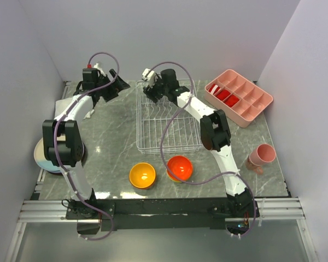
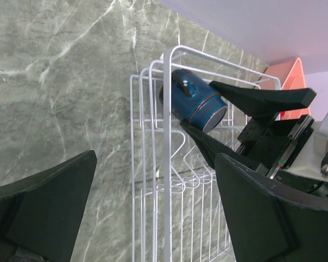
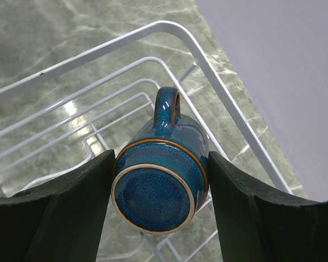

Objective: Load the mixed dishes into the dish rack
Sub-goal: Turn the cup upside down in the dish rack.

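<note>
One blue mug (image 3: 153,199) is clamped in the jaws of the right gripper (image 3: 159,174), over the rack (image 3: 98,46) at its upper-left corner. The next move is probably to lower and release it. The left gripper (image 1: 111,86) gapes empty.

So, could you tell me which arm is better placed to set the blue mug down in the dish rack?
Right. The right gripper holds the blue mug at the dish rack's far end; the left gripper hangs open and empty beside the rack.
</note>
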You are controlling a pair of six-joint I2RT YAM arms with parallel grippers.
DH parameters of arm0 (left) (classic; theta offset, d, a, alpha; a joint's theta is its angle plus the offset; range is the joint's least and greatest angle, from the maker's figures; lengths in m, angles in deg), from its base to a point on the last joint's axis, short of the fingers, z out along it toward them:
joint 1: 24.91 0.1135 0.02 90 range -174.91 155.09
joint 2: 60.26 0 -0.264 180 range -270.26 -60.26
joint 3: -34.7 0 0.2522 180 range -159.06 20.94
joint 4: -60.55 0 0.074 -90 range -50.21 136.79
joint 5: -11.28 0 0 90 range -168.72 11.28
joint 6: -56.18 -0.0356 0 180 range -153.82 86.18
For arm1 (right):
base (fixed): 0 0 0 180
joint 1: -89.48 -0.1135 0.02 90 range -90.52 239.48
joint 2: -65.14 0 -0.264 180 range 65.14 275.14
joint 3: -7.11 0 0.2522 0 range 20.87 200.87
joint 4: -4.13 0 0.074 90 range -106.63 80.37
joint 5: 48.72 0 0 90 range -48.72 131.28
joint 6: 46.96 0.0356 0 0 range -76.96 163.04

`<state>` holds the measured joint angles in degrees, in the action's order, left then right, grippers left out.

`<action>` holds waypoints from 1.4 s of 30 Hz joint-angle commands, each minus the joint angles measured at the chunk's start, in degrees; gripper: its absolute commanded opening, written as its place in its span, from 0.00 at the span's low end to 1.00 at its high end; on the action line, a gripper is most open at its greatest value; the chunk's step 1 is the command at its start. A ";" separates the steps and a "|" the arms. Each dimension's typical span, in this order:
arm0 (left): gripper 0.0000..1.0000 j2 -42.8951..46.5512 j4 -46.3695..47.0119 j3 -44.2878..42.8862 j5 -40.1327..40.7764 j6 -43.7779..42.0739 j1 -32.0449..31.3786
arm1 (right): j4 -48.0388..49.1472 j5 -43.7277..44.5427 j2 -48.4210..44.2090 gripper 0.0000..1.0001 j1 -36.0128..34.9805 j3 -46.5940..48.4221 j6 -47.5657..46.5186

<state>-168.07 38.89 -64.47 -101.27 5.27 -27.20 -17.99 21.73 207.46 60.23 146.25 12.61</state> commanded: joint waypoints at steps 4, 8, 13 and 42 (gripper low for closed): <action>0.96 3.66 3.07 0.24 0.49 1.42 0.88 | -8.77 -8.13 -3.54 0.26 -0.27 6.45 -6.91; 0.96 2.70 3.15 -1.25 -0.13 1.87 0.97 | -8.61 -8.84 -5.82 0.27 -0.36 4.26 -8.41; 0.96 1.38 4.21 -2.13 -0.22 2.48 1.14 | -9.22 -8.14 -4.95 0.35 -0.36 5.22 -9.55; 0.96 0.67 5.18 -0.55 -1.98 2.31 1.49 | 3.09 1.09 -5.47 0.83 -0.45 2.32 -6.94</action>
<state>-167.37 41.60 -64.47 -101.84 7.63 -26.10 -19.45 21.84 207.02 59.74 147.91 2.88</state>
